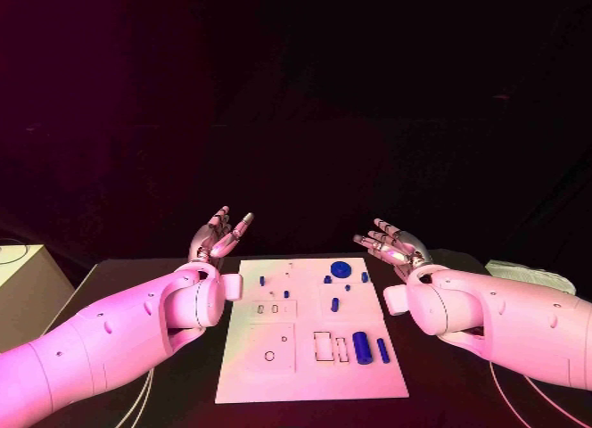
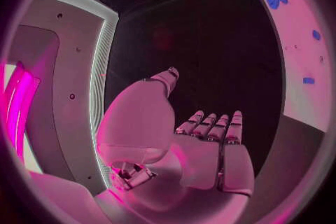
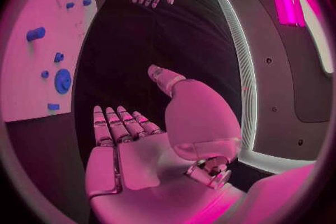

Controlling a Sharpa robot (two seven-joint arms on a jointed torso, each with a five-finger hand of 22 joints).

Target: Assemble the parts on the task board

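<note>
The white task board lies in the middle of the black table. Several small blue parts lie on it: a round disc near its far edge, a thick cylinder and a thinner pin near its right side. My left hand is raised beside the board's far left corner, fingers apart and empty. My right hand is raised beside the far right corner, also spread and empty. The left wrist view shows the left hand with nothing in the palm; the right wrist view shows the right hand likewise, and the disc.
A pale box stands at the table's left edge. A white object lies at the far right behind my right arm. Cables run along the table beside the board's left side.
</note>
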